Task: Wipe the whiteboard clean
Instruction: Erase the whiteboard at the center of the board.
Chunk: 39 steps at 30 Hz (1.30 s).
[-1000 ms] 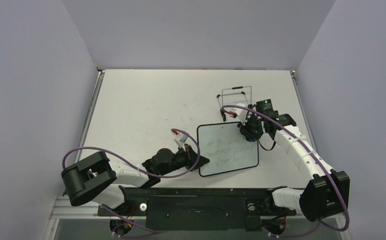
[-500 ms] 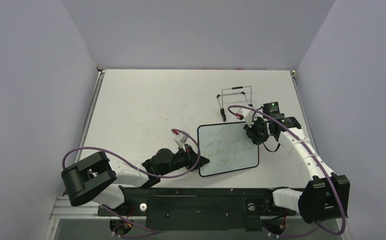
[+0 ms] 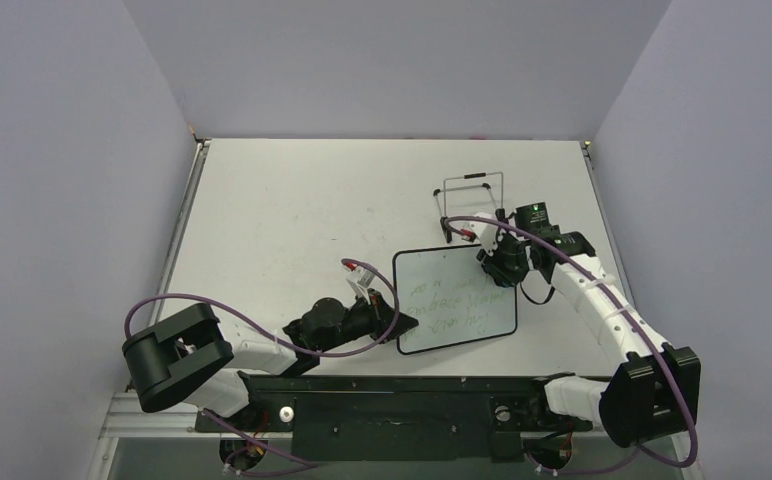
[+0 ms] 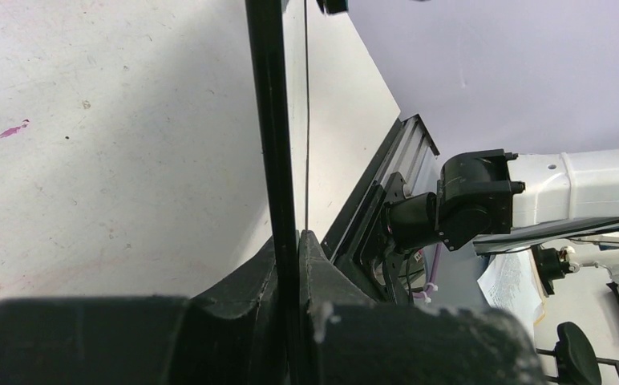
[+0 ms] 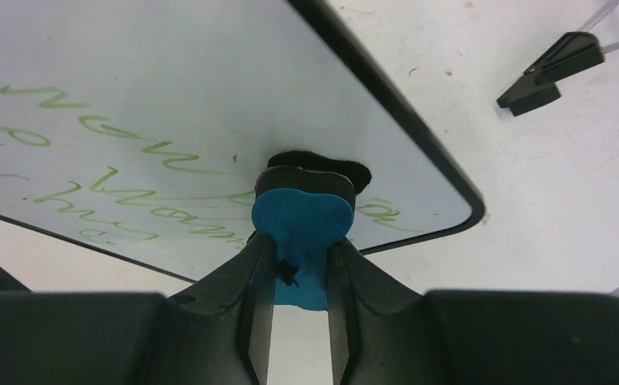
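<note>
The whiteboard (image 3: pixel 455 300), white with a thin black frame, is held up above the table with green handwriting (image 5: pixel 122 152) on it. My left gripper (image 3: pixel 402 325) is shut on the frame's left edge (image 4: pixel 270 120), which runs edge-on between its jaws (image 4: pixel 294 241). My right gripper (image 3: pixel 497 268) is shut on a blue eraser (image 5: pixel 302 224). The eraser's black felt presses on the whiteboard (image 5: pixel 170 80) near its far right corner.
A wire stand (image 3: pixel 472 195) with black clip feet (image 5: pixel 551 72) sits just beyond the board. A small purple stain (image 4: pixel 6 131) marks the tabletop on the left. Grey walls close in the table on three sides; the arm bases line the near edge.
My right gripper slid the eraser to the right over the board's far right corner, then back to the left. The left gripper and the board have stayed put.
</note>
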Available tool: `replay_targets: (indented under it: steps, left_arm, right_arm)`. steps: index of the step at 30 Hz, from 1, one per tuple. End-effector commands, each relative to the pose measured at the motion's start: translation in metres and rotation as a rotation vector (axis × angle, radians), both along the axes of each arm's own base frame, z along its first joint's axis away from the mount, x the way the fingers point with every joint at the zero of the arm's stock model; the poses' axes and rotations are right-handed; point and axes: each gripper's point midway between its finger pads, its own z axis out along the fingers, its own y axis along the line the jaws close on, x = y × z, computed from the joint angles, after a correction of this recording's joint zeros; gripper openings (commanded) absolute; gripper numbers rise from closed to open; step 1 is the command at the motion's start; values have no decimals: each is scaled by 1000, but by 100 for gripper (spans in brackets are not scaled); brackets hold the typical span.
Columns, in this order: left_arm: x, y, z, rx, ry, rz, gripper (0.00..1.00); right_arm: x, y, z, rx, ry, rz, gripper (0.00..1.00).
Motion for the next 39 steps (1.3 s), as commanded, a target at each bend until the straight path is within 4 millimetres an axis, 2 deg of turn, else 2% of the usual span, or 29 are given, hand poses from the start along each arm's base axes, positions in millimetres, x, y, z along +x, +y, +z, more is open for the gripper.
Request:
replay_targets:
  steps: [1,3,6,12,15,20,24,27,33,36,39]
  left_arm:
    - [-8,-6,29,-79,-97,-59,0]
    - [-8,-6,30,-80,-97,-61,0]
    - [-8,-6,30,-82,-98,-60,0]
    - [-8,-5,31,-83,-100,-56,0]
    - [-8,-4,30,-81,-98,-53,0]
    - [-8,-5,30,-80,-98,-54,0]
    - [-8,-5,29,-80,-97,-55,0]
    - [-8,-5,29,-79,-96,-55,0]
    - [-8,-5,30,-80,-98,-56,0]
    - [-8,-5,31,-81,-99,-55,0]
    - [-7,-5,30,-77,-98,-54,0]
  right_arm:
    - [-2,-11,-6,-26,-22,-58,0]
    - [11,-26,-5,-44,-38,-142,0]
    - [29,-37,10,-46,-85,-218,0]
    - [46,-22,31,23,-108,-193,0]
    - [42,-12,31,62,-82,-163,0]
    - [14,7,11,72,-6,-60,0]
    - [-3,3,-2,41,19,-41,0]
    - [-7,-11,-11,-10,28,-77,0]
    - [8,-37,-10,-70,-11,-188,0]
    - [20,-41,-3,-72,-38,-218,0]
    - [33,-36,14,-43,-74,-226,0]
